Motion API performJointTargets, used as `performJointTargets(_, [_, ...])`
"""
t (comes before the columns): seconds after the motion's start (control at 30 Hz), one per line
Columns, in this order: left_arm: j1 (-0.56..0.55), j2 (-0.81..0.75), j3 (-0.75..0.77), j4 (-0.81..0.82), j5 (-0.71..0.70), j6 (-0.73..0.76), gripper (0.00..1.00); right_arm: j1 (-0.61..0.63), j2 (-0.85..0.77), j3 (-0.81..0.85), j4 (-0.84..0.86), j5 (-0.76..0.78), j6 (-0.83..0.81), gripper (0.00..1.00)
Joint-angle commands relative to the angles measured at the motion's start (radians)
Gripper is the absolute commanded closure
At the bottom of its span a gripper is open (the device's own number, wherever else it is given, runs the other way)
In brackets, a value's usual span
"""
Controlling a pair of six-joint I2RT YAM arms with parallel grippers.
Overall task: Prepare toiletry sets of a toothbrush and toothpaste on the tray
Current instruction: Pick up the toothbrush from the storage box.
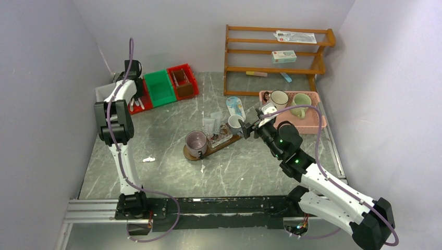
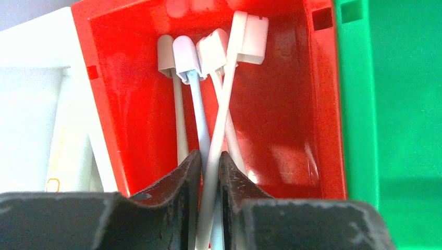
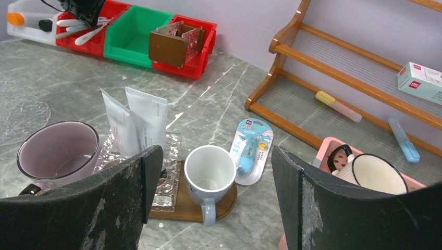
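Observation:
The dark wooden tray [image 1: 216, 148] lies mid-table and holds a purple-grey cup [image 1: 196, 142], a clear glass holder with two white tubes [image 1: 211, 125] and a white mug [image 1: 235, 122]. My left gripper [image 2: 210, 156] is down in the red bin [image 2: 281, 120] at the back left. It is shut on the handle of a white toothbrush [image 2: 226, 104] that crosses several others. My right gripper [image 3: 216, 151] is open and empty, held still high above the table. The tubes [image 3: 146, 122] stand upright.
A green bin [image 1: 159, 87] and a red bin holding a brown box [image 1: 182, 82] stand beside the toothbrush bin; a white bin [image 2: 31, 104] is on its left. A pink basket [image 1: 312, 122] with mugs, a wooden shelf [image 1: 276, 52] and a blue packaged item [image 3: 251, 148] are at the right.

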Motion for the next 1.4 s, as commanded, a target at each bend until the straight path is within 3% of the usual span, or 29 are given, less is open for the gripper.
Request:
performJointTargets(0.0, [0.008,-0.055,0.004,0.002,0.011,-0.005,0.81,0.000,-0.005,0.006,0.006,-0.005,-0.007,0.20])
performJointTargets(0.4, [0.008,-0.099,-0.050,0.014,0.016,-0.029,0.83,0.000,0.004,0.012,-0.004,-0.018,-0.001,0.20])
performJointTargets(0.87, [0.008,-0.027,-0.048,0.014,0.024,-0.063,0.74,0.000,-0.008,0.003,-0.010,-0.012,0.002,0.20])
performJointTargets(1.37, [0.008,0.003,-0.030,0.009,-0.052,-0.036,0.73,0.000,-0.009,0.000,-0.006,-0.024,0.004,0.20])
